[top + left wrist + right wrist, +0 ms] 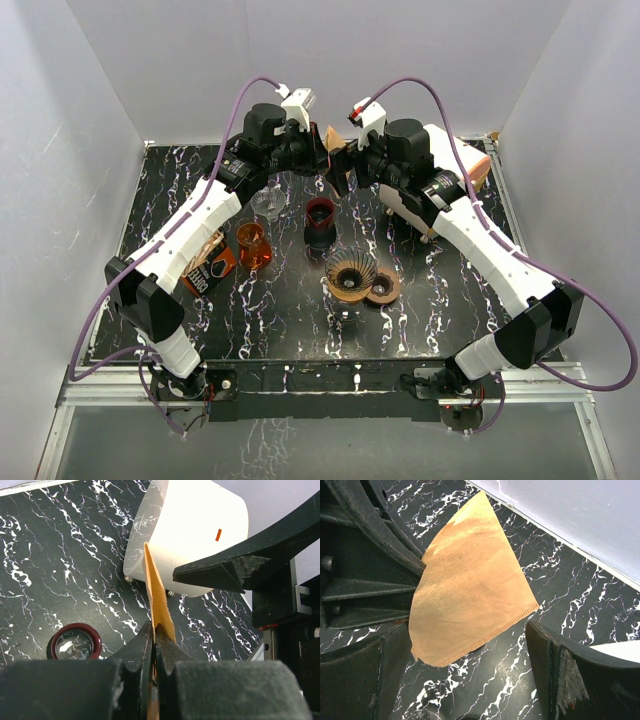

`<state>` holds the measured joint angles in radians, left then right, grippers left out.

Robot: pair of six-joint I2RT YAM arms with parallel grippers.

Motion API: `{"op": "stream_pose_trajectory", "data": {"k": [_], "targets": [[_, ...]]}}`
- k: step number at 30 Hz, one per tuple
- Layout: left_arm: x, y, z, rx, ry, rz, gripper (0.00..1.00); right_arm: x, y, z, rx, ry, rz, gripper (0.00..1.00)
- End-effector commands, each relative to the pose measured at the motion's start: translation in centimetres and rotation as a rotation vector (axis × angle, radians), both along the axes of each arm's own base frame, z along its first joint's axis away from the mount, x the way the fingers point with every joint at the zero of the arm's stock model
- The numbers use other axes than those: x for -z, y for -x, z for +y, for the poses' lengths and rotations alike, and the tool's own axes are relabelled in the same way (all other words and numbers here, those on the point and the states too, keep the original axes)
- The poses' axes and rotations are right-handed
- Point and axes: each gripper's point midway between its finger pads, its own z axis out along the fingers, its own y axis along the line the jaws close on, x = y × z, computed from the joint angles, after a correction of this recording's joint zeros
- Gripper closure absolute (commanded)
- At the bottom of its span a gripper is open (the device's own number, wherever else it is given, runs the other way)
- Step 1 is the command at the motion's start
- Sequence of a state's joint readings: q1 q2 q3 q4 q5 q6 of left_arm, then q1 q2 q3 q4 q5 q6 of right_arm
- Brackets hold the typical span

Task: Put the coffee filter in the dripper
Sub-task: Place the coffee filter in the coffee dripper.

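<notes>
The left gripper (154, 630) is clamped on one edge of the flat filter (159, 600), held aloft well behind the dripper (350, 270), with the right gripper (469, 630) wide open around it, so a careless closing could crumple or drop it.

coffee filter (470, 580) — matt paper | table (50, 555) — glossy marble-look | dripper (350, 272) perhaps glass
</notes>
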<state>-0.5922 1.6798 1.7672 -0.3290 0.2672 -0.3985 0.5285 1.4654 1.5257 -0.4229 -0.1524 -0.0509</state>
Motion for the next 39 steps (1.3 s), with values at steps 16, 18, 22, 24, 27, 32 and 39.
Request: {"op": "stream_pose_trajectory", "data": {"k": [16, 18, 22, 24, 27, 32, 39], "targets": [[-1.8, 0.6, 0.4, 0.014, 0.0, -0.075, 1.0, -3.8, 0.2, -1.4, 0.017, -0.043, -0.089, 0.09], [-1.7, 0.7, 0.4, 0.018, 0.0, -0.074, 1.0, -3.7, 0.3, -1.3, 0.003, -0.048, -0.086, 0.08], [-1.8, 0.9, 0.2, 0.032, 0.005, -0.072, 1.0, -3.6, 0.5, -1.1, -0.011, -0.053, -0.078, 0.07], [-1.8, 0.9, 0.1, 0.037, 0.007, -0.072, 1.0, -3.5, 0.2, -1.4, 0.007, -0.048, -0.081, 0.07], [-1.9, 1.0, 0.1, 0.037, 0.011, -0.07, 1.0, -3.5, -0.1, -1.8, 0.035, -0.034, -0.089, 0.09], [-2.0, 1.0, -0.1, 0.042, 0.016, -0.071, 1.0, -3.4, -0.7, -3.0, 0.096, -0.006, -0.106, 0.13], [-1.6, 0.8, -0.3, 0.037, 0.008, -0.071, 1.0, -3.6, -0.8, -3.5, 0.127, -0.001, -0.116, 0.18]]}}
